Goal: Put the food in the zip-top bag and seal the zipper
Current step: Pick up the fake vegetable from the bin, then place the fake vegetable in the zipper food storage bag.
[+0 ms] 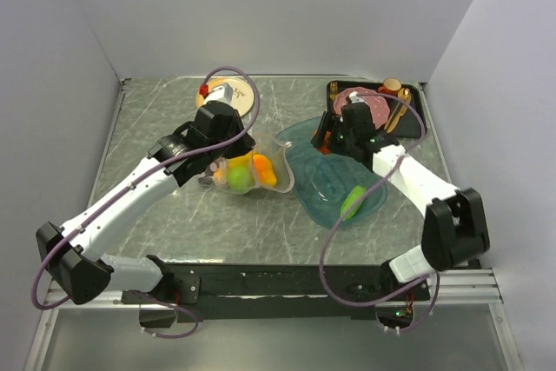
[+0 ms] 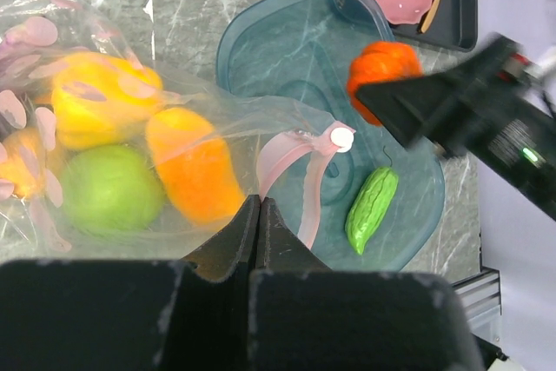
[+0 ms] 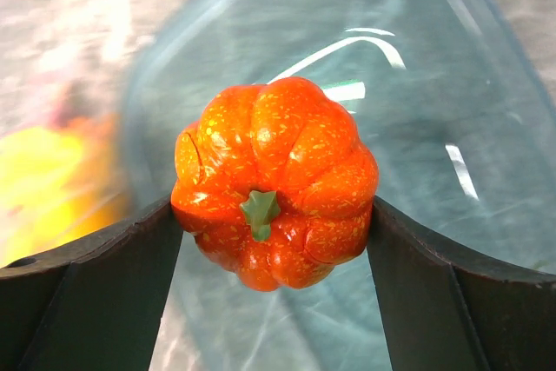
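Right end effector (image 3: 271, 215): clamped on a red-orange ribbed toy (image 3: 276, 180), held above the teal tray (image 2: 287, 49), green stem toward the wrist camera.

Left end effector (image 2: 261, 215): jaws together, apparently pinching the edge of the zip-top bag (image 2: 174, 102) just beside the pink zipper (image 2: 282, 149), which curls up loose and unsealed.

Bag contents: yellow pepper (image 2: 95, 97), green apple (image 2: 109, 188) and an orange piece (image 2: 191, 162). The bag lies on the tabletop (image 1: 261, 232).

A green cucumber (image 2: 372, 208) lies in the tray.

Governing relation: the bag's mouth lies to the left of the held toy and slightly nearer the bases, facing the tray. The right arm is the carrier. Judgement: delivery requires leftward travel into the mouth.
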Motion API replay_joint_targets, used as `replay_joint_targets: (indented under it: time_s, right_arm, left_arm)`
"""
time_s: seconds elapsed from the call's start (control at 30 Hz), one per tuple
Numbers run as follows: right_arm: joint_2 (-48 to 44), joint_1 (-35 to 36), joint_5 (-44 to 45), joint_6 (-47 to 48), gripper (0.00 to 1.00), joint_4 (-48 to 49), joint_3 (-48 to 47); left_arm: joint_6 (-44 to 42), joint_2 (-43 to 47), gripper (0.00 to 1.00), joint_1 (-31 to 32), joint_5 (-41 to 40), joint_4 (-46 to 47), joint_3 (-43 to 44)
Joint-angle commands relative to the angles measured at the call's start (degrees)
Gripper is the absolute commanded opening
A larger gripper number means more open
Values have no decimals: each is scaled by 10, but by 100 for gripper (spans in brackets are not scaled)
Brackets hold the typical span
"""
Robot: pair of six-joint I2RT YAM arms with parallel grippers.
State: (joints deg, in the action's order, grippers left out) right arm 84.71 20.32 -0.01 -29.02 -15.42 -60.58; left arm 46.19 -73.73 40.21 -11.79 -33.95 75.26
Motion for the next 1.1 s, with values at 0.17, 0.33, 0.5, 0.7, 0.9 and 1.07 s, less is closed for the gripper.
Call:
replay_joint_targets:
  time_s: [0.17,0.33,0.5,0.7,0.9,1.07]
  right_arm:
    - [-182,96,-21,-38,43,-21,41]
    - [-193,148,-42,-41,42,-22,46]
    - [-165,188,-22,-46,41,-11,48]
    - [-123,211,-29,-48,42,-3,37]
    - [-70,215,-26,-39,46,14,6]
    - [-24,215,-39,-46,48,33,-36]
  left_arm:
    - [5,-35,1,0,5,30,24]
    - [5,-59,1,1,13,36,44]
    - [6,-71,1,0,15,32,57]
    - [6,-66,1,1,26,37,51]
    - [7,-57,1,1,39,47,42]
    - [9,-44,1,1,37,47,31]
